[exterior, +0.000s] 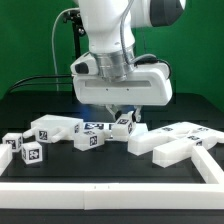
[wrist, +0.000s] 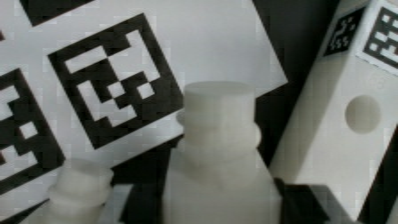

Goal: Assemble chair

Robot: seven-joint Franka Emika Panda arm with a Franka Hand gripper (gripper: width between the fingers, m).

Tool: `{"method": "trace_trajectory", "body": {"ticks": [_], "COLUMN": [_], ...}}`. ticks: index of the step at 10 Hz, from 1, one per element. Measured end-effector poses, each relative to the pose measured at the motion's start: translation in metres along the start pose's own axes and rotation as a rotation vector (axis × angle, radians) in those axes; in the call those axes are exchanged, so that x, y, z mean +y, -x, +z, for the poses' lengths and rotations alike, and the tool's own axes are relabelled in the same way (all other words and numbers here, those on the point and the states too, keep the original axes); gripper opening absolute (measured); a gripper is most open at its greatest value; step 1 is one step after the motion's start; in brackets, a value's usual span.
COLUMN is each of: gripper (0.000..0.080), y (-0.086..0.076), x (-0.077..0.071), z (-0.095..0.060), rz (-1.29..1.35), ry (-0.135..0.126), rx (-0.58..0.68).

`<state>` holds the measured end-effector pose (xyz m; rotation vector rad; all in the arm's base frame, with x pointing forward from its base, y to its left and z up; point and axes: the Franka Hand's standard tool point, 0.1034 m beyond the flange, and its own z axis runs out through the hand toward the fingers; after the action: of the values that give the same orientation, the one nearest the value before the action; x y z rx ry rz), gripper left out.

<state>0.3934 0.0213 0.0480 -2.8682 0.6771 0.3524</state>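
The chair is in loose white blocky pieces on the black table. My gripper (exterior: 121, 116) reaches down among the middle pieces. In the wrist view my gripper (wrist: 221, 208) is shut on a white peg-shaped chair piece (wrist: 224, 135) that runs out from between the jaws. A flat tagged panel (wrist: 111, 78) lies just beyond it. Beside it is a white piece with a round hole (wrist: 349, 112). In the exterior view, tagged blocks (exterior: 91, 134) lie to the left of the gripper and a larger white piece (exterior: 168, 140) lies to the right. The gripped piece is visible there.
More tagged chair blocks (exterior: 26, 149) sit at the exterior view's left. A white border rail (exterior: 110, 186) runs along the front and turns up the exterior view's right side (exterior: 208, 168). A green backdrop stands behind the table.
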Motion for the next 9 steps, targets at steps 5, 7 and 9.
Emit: {"method": "trace_trajectory", "body": {"ticks": [5,7,9], "gripper": [0.0282,0.0283,0.0283], "y": [-0.002,-0.007,-0.007], "x": [0.015,0.02,0.02], "z": [0.023,0.028,0.028], "rz": [0.006,-0.008,-0.009], "ry": [0.024,0.027,0.028], "rx": [0.008,0.023,0.023]}}
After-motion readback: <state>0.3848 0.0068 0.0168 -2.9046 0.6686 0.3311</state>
